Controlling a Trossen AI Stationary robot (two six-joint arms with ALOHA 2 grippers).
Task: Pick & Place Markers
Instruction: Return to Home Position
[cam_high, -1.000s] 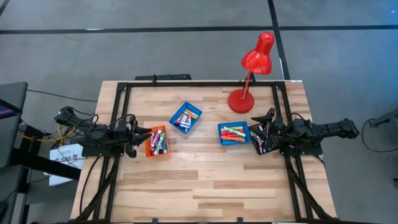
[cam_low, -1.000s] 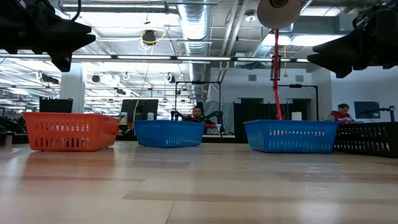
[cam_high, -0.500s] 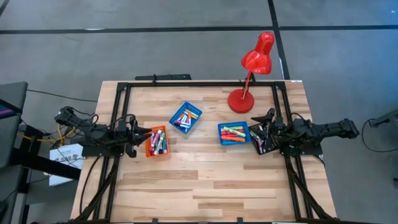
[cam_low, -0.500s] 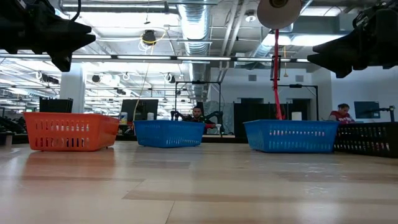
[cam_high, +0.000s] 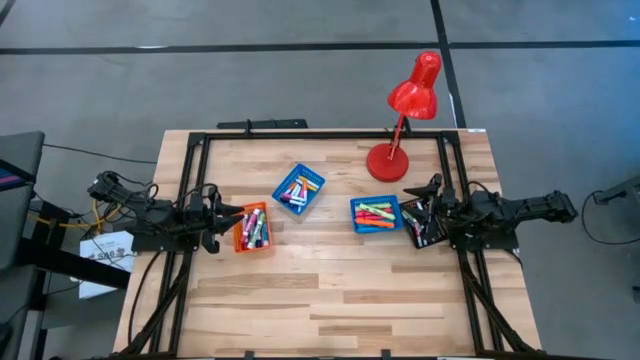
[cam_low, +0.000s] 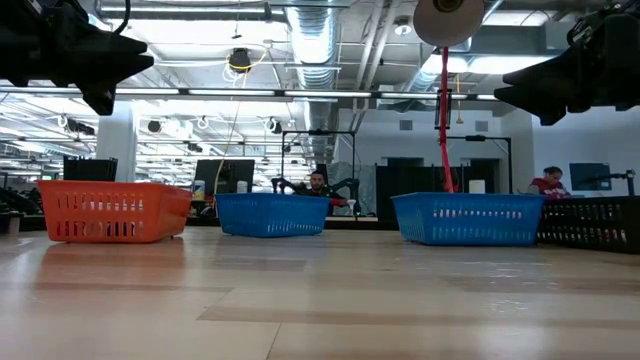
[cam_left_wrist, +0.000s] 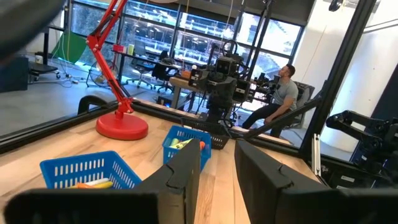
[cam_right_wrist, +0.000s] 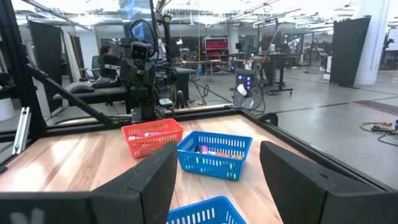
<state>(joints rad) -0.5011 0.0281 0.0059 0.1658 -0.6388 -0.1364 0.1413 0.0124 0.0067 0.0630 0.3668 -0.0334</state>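
The markers lie in four small trays on the wooden table: an orange tray (cam_high: 252, 228), a blue tray (cam_high: 299, 189), a second blue tray (cam_high: 375, 214) and a black tray (cam_high: 424, 222). My left gripper (cam_high: 228, 222) hovers at the table's left side, just left of the orange tray and pointing level toward it. Its fingers (cam_left_wrist: 186, 177) stand apart with nothing between them. My right gripper (cam_high: 412, 212) hovers at the right side over the black tray, pointing level toward the left. Its fingers (cam_right_wrist: 152, 180) are partly open and hold nothing.
A red desk lamp stands with its base (cam_high: 387, 161) at the far right of the table, just behind the right-hand trays. A black frame (cam_high: 300, 135) runs round the tabletop. The near half of the table (cam_high: 320, 300) is bare wood.
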